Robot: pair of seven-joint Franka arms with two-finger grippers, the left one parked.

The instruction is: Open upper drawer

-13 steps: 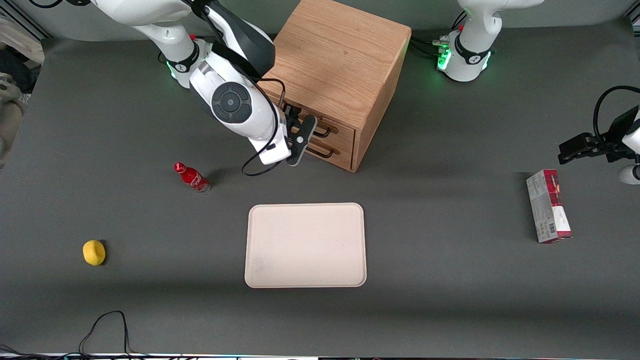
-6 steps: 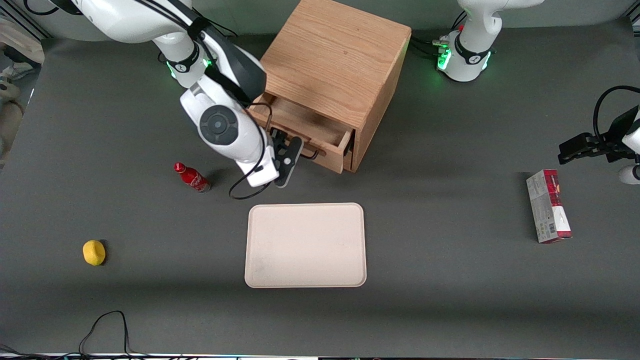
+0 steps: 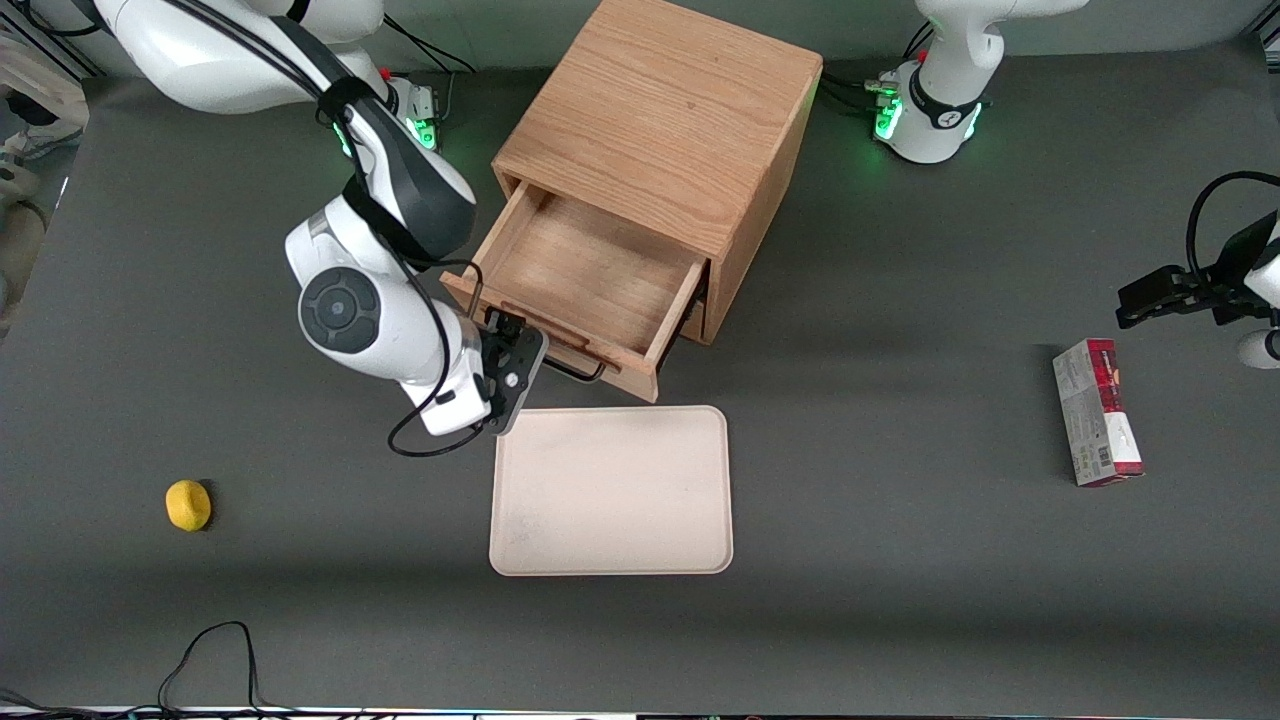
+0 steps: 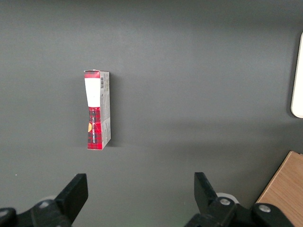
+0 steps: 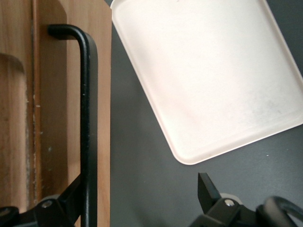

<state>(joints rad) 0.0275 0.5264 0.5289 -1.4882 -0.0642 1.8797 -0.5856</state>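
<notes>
Since half a second ago, the light oak upper drawer (image 3: pixel 585 283) has slid much farther out of the cube-shaped wooden cabinet (image 3: pixel 665 125), nearly reaching the cream rectangular tray (image 3: pixel 612 490); the gripper (image 3: pixel 515 362) sits spread open around its thin black bar handle (image 5: pixel 87 127)

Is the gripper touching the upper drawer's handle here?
Cannot tell. In the right wrist view the gripper straddles the upper drawer's black handle, one finger clearly apart; any contact at the other is hidden.
</notes>
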